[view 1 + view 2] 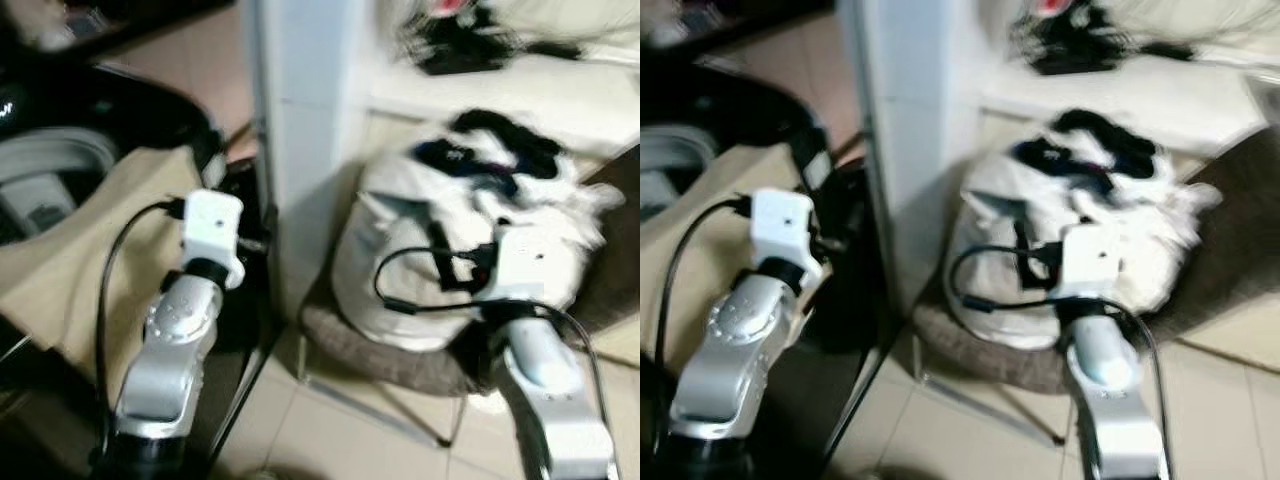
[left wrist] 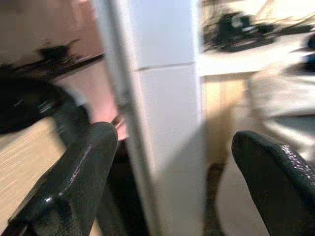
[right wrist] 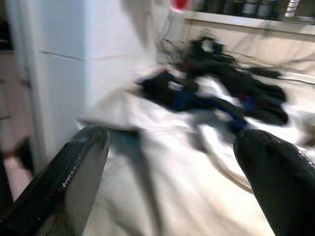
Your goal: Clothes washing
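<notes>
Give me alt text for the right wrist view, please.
The right gripper, fingers wide open and holding nothing, points at a white laundry pile with dark and blue garments lying on top. A white pillar stands beside the pile; the picture is motion-blurred.

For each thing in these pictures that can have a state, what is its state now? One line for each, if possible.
Left hand: open, holding nothing, facing the white pillar.
Right hand: open, holding nothing, over the laundry.
Pile of white laundry: heaped on the chair seat, dark clothes on top.
Washing machine: lid up, drum open.
Beige cloth: draped in front of the washing machine.
</notes>
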Tool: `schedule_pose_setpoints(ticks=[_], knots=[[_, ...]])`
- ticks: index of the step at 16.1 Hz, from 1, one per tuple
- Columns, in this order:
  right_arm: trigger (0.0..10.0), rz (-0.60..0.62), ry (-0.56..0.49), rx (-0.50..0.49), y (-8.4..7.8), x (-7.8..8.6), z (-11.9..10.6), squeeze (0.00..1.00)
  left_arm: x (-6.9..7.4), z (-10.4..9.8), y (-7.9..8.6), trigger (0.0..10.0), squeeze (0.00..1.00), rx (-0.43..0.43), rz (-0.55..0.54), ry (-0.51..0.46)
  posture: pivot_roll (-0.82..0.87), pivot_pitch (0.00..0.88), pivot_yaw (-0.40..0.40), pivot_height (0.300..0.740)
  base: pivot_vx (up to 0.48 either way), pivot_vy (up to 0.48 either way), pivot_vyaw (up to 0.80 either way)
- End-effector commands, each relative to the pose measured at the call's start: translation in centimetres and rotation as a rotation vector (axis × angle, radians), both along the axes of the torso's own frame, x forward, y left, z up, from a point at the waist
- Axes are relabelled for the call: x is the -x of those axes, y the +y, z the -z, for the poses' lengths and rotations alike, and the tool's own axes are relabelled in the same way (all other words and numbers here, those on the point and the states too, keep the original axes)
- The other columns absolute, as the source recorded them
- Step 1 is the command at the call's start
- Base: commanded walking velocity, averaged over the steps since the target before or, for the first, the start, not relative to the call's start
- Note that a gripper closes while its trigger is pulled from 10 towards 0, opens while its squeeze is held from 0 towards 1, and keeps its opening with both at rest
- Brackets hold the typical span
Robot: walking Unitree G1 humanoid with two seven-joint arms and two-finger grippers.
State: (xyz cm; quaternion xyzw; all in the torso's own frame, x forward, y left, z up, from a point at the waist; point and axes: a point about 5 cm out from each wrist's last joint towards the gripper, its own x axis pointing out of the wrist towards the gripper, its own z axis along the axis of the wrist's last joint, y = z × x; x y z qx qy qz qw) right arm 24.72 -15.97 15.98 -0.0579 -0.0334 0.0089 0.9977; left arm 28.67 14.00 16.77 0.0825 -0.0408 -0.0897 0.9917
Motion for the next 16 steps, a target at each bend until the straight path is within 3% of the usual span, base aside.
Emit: schedule_pose_setpoints(ticks=[1, 11, 13, 16], knots=[[10.0, -0.007, 0.0, 0.001, 0.39, -0.03, -0.04, 0.0, -0.01, 0.03, 0.5, 10.0, 0.0, -0.003, -0.016, 0.003, -0.03, 0.033, -0.002, 0.74, 0.262, 0.0, 0.58], [10.0, -0.016, -0.005, 0.019, 0.49, -0.26, -0.14, 0.0, 0.06, -0.01, 0.79, 10.0, 0.0, 0.012, -0.023, 0.006, -0.03, 0.025, -0.006, 0.74, 0.311, 0.0, 0.53], [10.0, 0.01, -0.011, -0.051, 0.3, -0.22, -0.2, 0.0, 0.1, 0.02, 0.93, 10.0, 0.0, 0.015, -0.023, 0.008, -0.03, 0.022, -0.005, 0.74, 0.319, 0.0, 0.0], [10.0, -0.007, -0.019, -0.041, 0.46, 0.01, -0.28, 0.0, 0.12, 0.08, 1.17, 10.0, 0.0, 0.027, -0.024, 0.002, -0.03, 0.019, -0.001, 0.74, 0.319, 0.0, 0.0]])
